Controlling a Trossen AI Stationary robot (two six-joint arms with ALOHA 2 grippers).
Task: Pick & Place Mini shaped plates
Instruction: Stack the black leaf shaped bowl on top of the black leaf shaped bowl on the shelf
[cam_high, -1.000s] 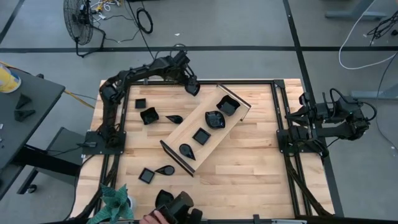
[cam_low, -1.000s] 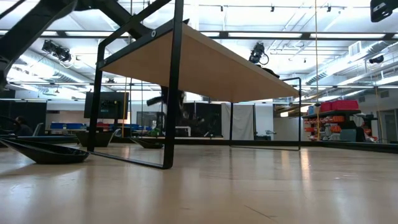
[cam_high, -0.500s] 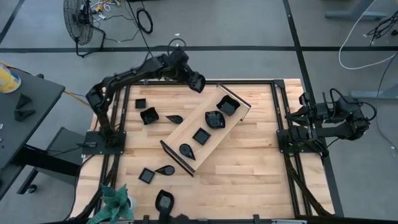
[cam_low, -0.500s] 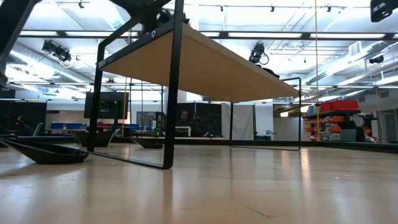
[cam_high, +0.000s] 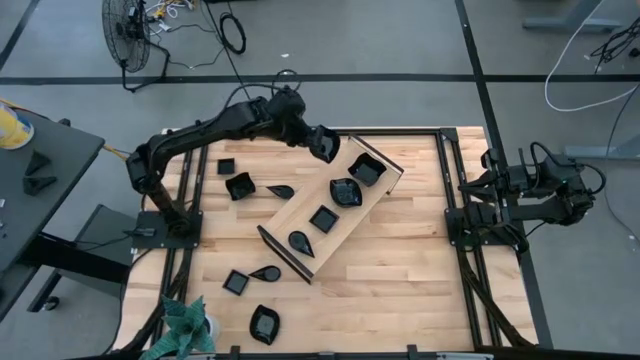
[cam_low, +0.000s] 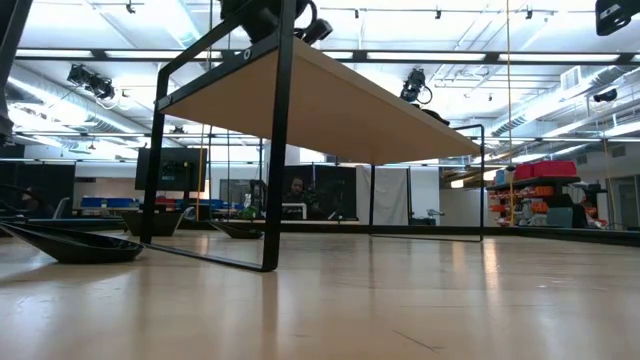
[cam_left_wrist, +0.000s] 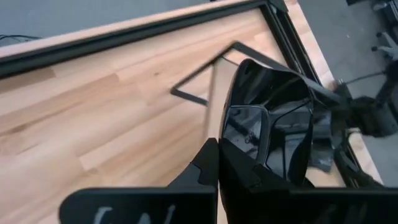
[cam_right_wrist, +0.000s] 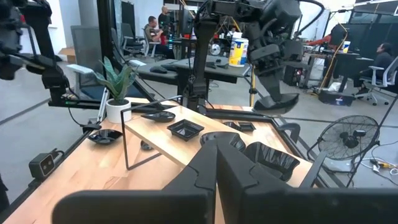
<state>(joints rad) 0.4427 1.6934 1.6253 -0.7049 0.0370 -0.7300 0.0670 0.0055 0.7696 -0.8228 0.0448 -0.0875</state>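
My left gripper (cam_high: 320, 141) hangs above the far end of the long light-wood tray (cam_high: 300, 205), shut on a glossy black squarish mini plate (cam_left_wrist: 267, 124), which also shows in the right wrist view (cam_right_wrist: 278, 104). Several mini plates lie in the tray, among them a wavy one (cam_high: 366, 170) and a square one (cam_high: 323, 218). More plates rest on the table at the left (cam_high: 240, 185) and near the front edge (cam_high: 264, 323). My right gripper (cam_right_wrist: 217, 163) is shut and holds nothing, parked level at the table's right side (cam_high: 492, 185). My left gripper pinches the plate's rim (cam_left_wrist: 231, 149) at one side between its two fingers. The fingers slant down toward the table's right. The plate stands tilted ahead of the fingers, lifted clear of table and tray.
A black frame (cam_high: 445, 180) runs round the table top. A potted plant (cam_high: 185, 325) stands at the near left corner. Bare wood lies right of the tray (cam_high: 400, 250). People sit at desks in the room beyond.
My left gripper has risen and gone toward the table's right, over the tray's far end, carrying the plate, still shut. At the near edge a person's hand has set down a plate and drawn away.
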